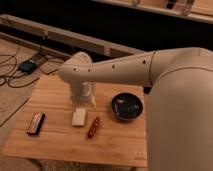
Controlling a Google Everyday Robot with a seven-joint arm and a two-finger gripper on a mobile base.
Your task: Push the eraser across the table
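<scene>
While the jaws, part open, hang above the worktop (60,145) close by a cream block (78,117), the eraser (36,123) lies well to their left, likely light, stiff and low, so best nudged flat against a long side, not gripped.

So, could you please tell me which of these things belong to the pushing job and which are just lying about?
For the job:
eraser, near the left edge of the table
pincer, high over the table, just behind the cream block

Lying about:
cream block
reddish pen-like object
dark bowl
</scene>
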